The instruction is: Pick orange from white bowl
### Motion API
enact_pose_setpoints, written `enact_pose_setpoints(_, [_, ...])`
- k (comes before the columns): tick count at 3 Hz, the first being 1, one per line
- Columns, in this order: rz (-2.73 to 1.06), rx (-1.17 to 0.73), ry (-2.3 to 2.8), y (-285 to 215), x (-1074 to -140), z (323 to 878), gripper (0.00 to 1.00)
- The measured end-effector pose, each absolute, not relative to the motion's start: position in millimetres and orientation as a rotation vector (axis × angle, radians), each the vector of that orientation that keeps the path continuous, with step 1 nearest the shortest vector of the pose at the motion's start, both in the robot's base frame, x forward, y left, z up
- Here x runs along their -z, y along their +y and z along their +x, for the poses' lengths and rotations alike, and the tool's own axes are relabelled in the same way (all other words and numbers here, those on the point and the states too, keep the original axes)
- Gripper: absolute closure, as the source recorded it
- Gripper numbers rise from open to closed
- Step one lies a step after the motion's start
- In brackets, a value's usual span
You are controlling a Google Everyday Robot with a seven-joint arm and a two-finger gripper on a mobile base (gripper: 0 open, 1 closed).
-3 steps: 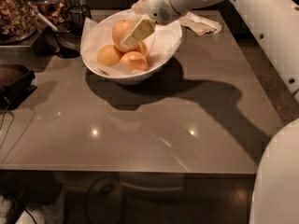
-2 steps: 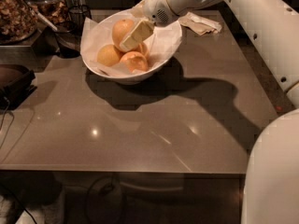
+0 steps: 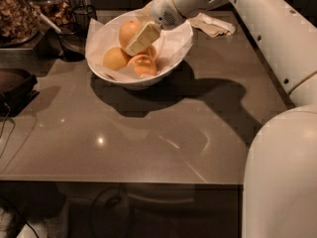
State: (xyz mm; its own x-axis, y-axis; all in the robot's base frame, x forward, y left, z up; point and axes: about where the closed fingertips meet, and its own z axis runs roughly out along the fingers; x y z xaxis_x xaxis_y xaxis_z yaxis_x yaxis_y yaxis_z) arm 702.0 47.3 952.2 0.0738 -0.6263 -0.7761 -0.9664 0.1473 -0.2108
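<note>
The white bowl [image 3: 139, 84] sits near the table's [image 3: 148, 138] far edge. The orange [image 3: 128, 30] lies at its back, behind a yellowish fruit [image 3: 116, 59] and a deeper-orange fruit [image 3: 144, 66]. The gripper [image 3: 134, 45] reaches into the bowl, just beside the orange; whether it grips cannot be told.

hand [image 3: 134, 44] in white bowl [image 3: 148, 82] | hides part of orange [image 3: 126, 30] | arm [image 3: 257, 29] cut off right

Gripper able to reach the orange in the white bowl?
Probably yes: the gripper is inside the white bowl, beside the orange, which lies partly hidden at the back; the two smaller fruits sit in front, not blocking.
</note>
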Motion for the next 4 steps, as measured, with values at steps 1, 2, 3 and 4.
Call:
enact_pose_setpoints(1, [-1.575, -0.559, 1.646, 50.2, -947.8, 704.3, 0.24])
enact_pose_setpoints(2, [-1.585, -0.569, 1.646, 51.6, -946.8, 706.2, 0.18])
enact_pose_setpoints(3, [-1.581, -0.579, 1.639, 51.5, -948.6, 708.1, 0.37])
enact_pose_setpoints(4, [-1.583, -0.591, 1.639, 51.1, -949.9, 708.2, 0.6])
